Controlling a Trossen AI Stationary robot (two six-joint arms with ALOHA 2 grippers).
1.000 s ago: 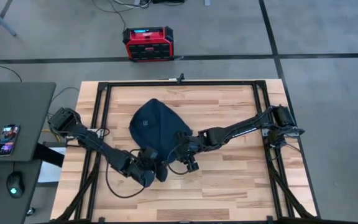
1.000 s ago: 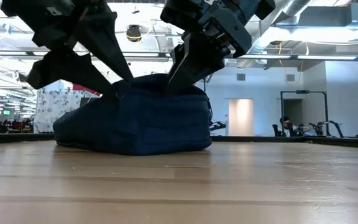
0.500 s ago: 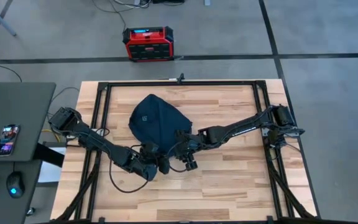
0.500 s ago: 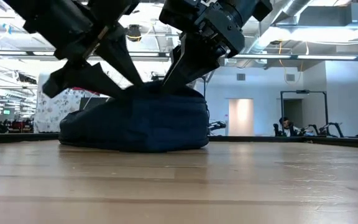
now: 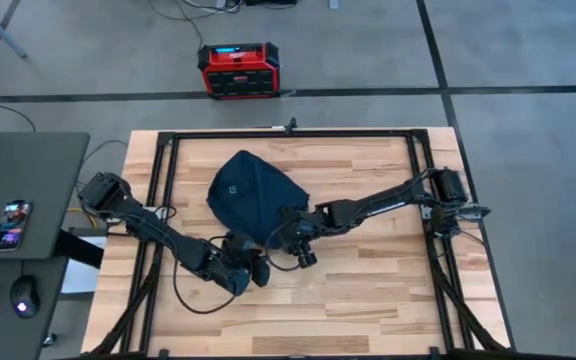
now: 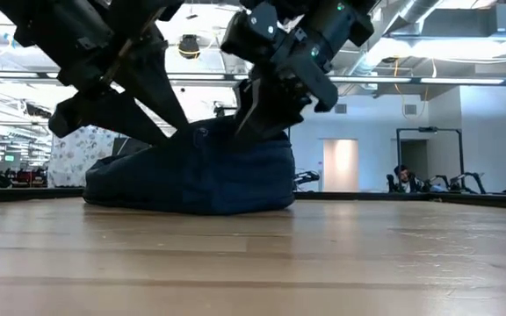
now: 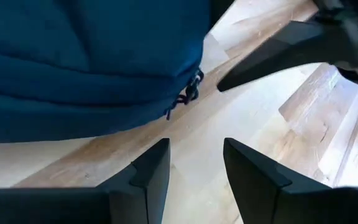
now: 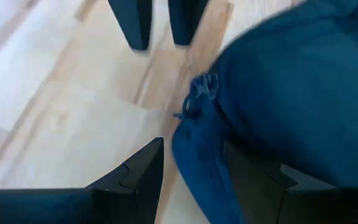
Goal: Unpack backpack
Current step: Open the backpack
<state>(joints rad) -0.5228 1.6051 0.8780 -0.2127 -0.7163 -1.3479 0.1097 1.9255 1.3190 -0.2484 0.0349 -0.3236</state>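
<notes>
Converging on the zipper pull (image 8: 194,99) of the backpack (image 5: 253,195), mid-table: right gripper (image 8: 191,165), slightly parted, has edged onto the bag's near edge; left gripper (image 7: 194,162), parted and empty, has backed off. Unzipping seems imminent.

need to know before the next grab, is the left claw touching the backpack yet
Apart. The left wrist view shows bare wood between the open left claw and the backpack, with its zipper pull ahead of the fingertips.
</notes>
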